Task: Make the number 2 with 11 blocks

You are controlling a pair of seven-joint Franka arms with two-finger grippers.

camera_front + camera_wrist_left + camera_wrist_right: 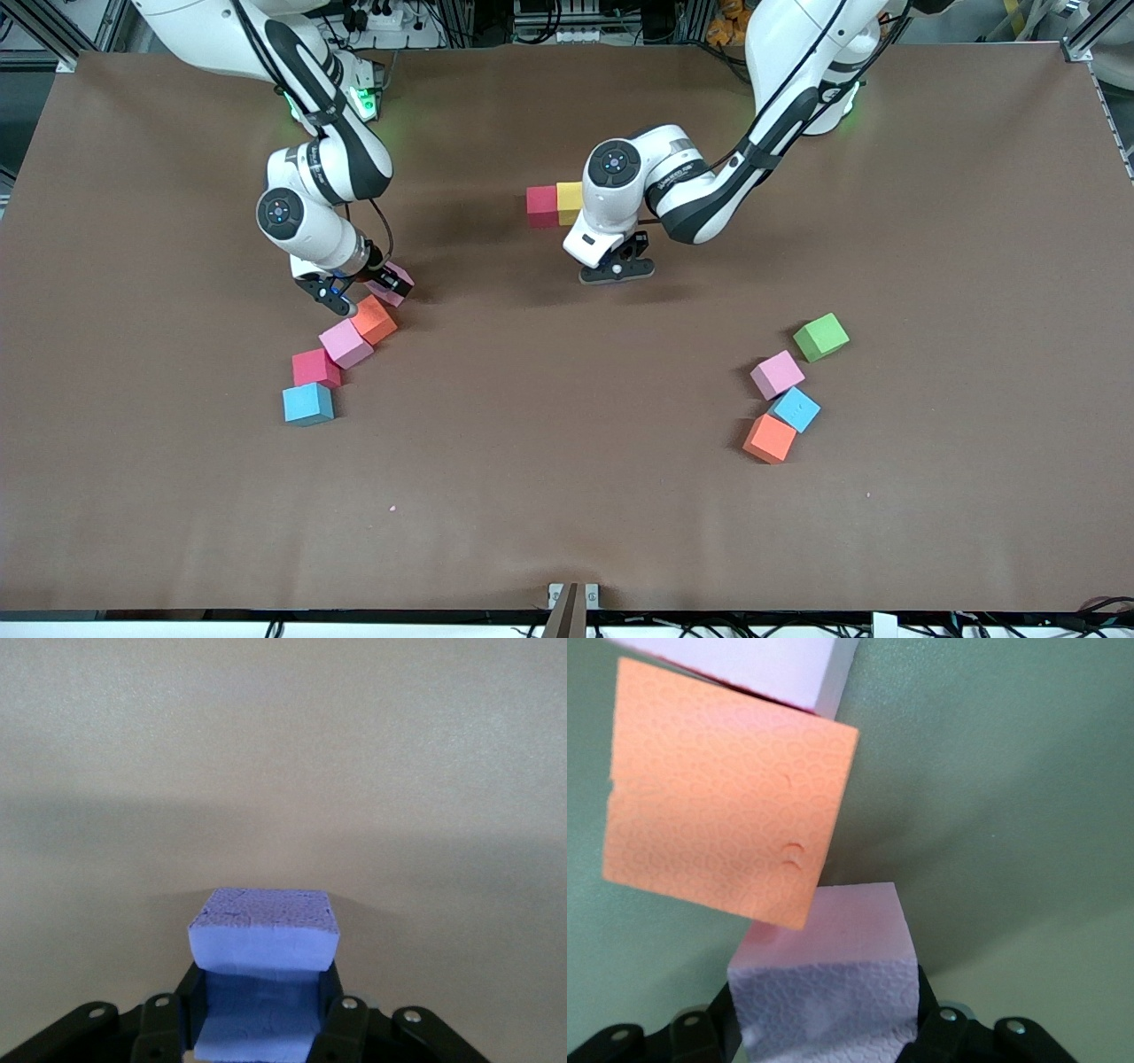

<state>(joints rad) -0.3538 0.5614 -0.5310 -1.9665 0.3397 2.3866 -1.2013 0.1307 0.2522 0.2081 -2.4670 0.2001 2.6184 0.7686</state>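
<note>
1. Left gripper (617, 268), over bare table (567, 496) near the red block (540, 200) and yellow block (570, 196), is clamped on a purple block (264, 928).
2. Right gripper (359, 289) has its fingers around a pink block (824, 979) beside an orange block (375, 319).

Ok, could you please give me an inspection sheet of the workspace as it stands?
Surface: brown table, bare between the groups of cubes.
Job's things: red block touching yellow block, mid-table; five blocks at the right arm's end, three more on the left arm's side; no digit formed yet.
Clutter: green cube beside the left-side group.
Grippers: left gripper over bare table, shut on a purple block; right gripper down around a pink block, next to an orange block.
Cables: black cable along the right arm.
Surroundings: metal frame at the table's corner.
</note>
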